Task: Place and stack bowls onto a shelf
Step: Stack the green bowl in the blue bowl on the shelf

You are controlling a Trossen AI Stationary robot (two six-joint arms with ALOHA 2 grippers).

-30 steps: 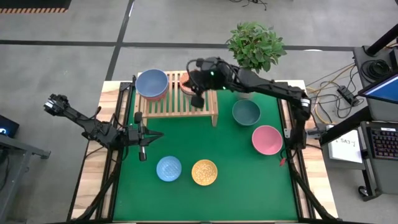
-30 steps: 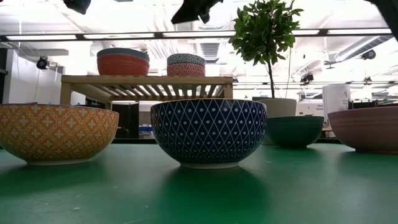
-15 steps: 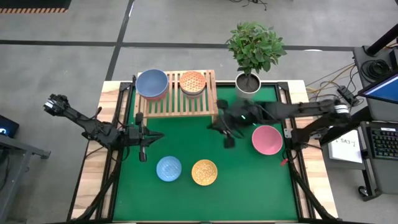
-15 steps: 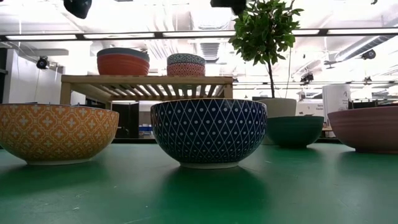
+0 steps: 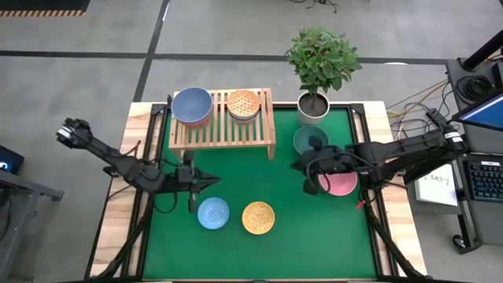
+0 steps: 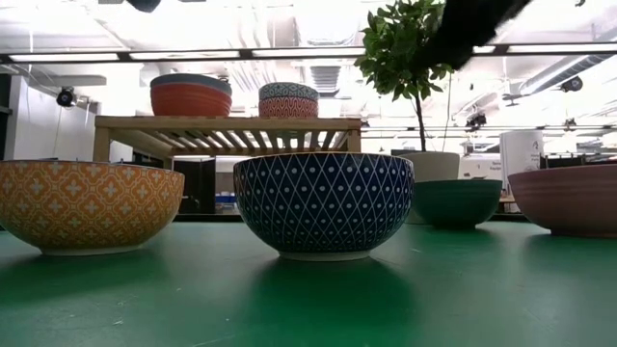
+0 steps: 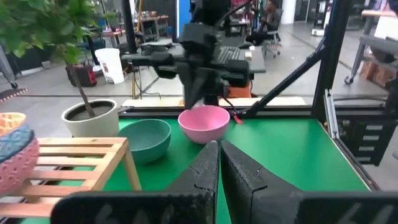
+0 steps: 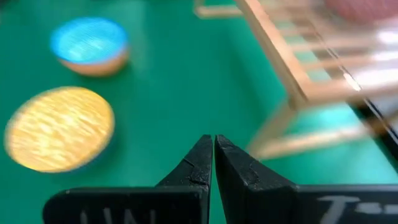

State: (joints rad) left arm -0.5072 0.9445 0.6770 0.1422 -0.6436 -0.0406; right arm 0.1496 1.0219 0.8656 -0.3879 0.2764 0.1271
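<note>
Right gripper [image 5: 309,186] — clenched, empty — hangs beside the pink bowl [image 5: 339,178], likely next for the shelf [image 5: 224,130]; left gripper [image 5: 194,191] clenched too.

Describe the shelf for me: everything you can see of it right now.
The shelf is a low light-wood rack with a slatted top and side legs, standing upright at the back left of the green mat. Two stacks sit on it: a grey-blue bowl on a red one at its left end, and an orange patterned bowl on another bowl to the right. No gripper touches it.
</note>
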